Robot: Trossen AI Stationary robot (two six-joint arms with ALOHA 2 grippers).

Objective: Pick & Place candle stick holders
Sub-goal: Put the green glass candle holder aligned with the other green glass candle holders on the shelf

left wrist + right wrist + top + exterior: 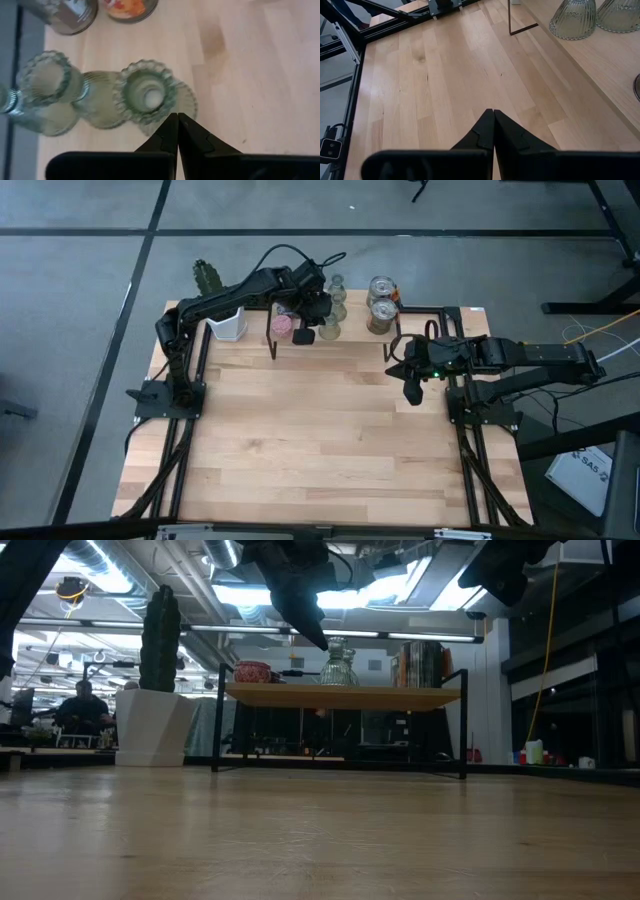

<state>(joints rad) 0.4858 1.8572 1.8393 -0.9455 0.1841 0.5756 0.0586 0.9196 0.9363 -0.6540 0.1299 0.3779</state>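
Your left gripper [177, 116] sits over the raised shelf [340, 695] at the far end of the bench [320, 440], jaws pressed fully together and holding nothing. Tips hang right at the scalloped rim of the nearest green holder [145, 93], mouth up, seen from above. Two more green holders [47, 75] stand just beside it, flared bases touching or nearly so. Two silvery cans [381, 304] stand further along the shelf toward the right arm; a pink round holder [282, 327] sits on the shelf near the white cactus pot [228, 326]. The other round ones I can't pick out.

Step in hand, as I read it: approach for the pick, nothing grasped yet. Every holder I can see is on the shelf; none is on the open bench.

Next move: you need to spread the jaws first, since shut they can't take the rim or the neck. Then centre on the holder, one finger inside the mouth or both around the neck, and drop straight. Watch the neighbours; they're tight, easy to knock.

Right gripper [493, 116] waits over bare bench on its own side, jaws closed, empty.
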